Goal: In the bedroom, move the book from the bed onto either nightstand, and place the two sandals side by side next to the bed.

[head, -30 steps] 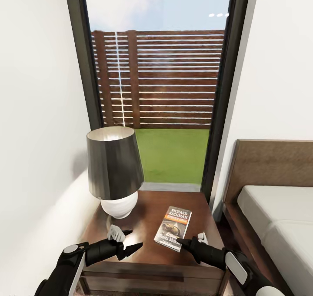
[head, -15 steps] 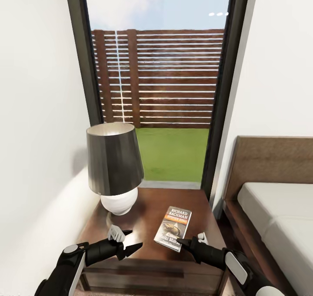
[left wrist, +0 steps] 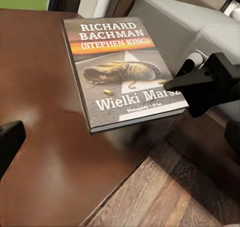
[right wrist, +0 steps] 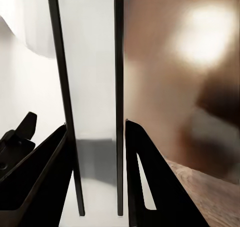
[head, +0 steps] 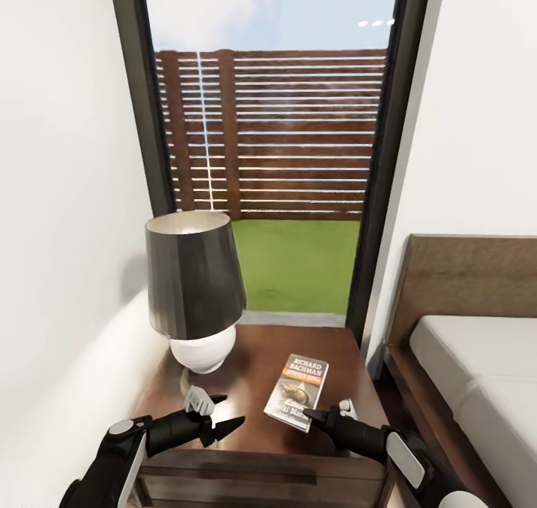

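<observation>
Book (head: 298, 392) lies flat on the nightstand (head: 253, 359), both grippers' jaws apart and empty, so fetching the sandals likely comes next.

The nightstand (head: 253, 389) is dark brown wood with a glossy top. A lamp (head: 195, 292) with a dark shade and white round base sits at about 10 o'clock on it, and the book (head: 298, 390) lies flat near 4 o'clock, its near corner just short of the front edge.
</observation>
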{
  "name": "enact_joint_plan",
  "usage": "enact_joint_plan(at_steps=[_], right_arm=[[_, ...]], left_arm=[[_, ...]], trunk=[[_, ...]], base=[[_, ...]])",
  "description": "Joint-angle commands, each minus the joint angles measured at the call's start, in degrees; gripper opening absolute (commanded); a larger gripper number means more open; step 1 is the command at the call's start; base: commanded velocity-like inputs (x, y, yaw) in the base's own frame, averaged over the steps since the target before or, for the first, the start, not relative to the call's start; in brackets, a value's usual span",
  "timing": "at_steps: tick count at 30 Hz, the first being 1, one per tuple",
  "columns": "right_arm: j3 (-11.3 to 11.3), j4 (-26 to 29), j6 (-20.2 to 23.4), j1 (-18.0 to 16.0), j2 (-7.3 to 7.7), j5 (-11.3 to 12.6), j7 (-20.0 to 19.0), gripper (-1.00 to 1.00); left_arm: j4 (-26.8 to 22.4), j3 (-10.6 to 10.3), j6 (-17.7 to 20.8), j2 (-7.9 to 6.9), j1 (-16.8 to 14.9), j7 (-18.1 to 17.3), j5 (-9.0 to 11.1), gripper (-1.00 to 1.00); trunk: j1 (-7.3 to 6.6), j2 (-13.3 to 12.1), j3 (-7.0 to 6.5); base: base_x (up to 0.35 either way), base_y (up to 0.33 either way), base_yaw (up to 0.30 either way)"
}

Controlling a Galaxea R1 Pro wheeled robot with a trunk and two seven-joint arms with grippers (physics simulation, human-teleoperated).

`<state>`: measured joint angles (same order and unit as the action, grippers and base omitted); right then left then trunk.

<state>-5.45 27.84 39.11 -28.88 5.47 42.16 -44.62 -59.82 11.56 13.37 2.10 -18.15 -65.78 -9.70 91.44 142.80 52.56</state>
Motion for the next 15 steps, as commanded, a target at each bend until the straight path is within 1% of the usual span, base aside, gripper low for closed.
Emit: enact_joint_plan(at_steps=[1,4,11,13,15], right_arm=[[-0.27,0.02,0.27,-0.02,0.06,0.47,0.00,-1.00],[-0.28,0.02,0.27,-0.01,0.06,0.47,0.00,-1.00],[-0.26,0.02,0.27,-0.03,0.06,0.47,0.02,-1.00],[-0.26,0.02,0.27,-0.03,0.06,0.47,0.01,-1.00],[-0.28,0.02,0.27,-0.03,0.06,0.47,0.00,-1.00]], left_arm=[[-0.10,0.27,0.60,0.09,-0.04,-0.45,-0.38,1.00],[-0.11,0.29,0.60,0.09,-0.04,-0.47,-0.33,1.00],[-0.11,0.28,0.60,0.09,-0.04,-0.48,-0.32,1.00],[-0.10,0.29,0.60,0.09,-0.04,-0.48,-0.32,1.00],[-0.11,0.24,0.60,0.09,-0.04,-0.44,-0.36,1.00]], trunk=[[0.01,0.03,0.06],[0.01,0.03,0.06],[0.01,0.03,0.06],[0.01,0.03,0.06],[0.01,0.03,0.06]], base=[[0.137,0.000,0.000],[0.072,0.000,0.000],[0.015,0.000,0.000],[0.142,0.000,0.000],[0.258,0.000,0.000]])
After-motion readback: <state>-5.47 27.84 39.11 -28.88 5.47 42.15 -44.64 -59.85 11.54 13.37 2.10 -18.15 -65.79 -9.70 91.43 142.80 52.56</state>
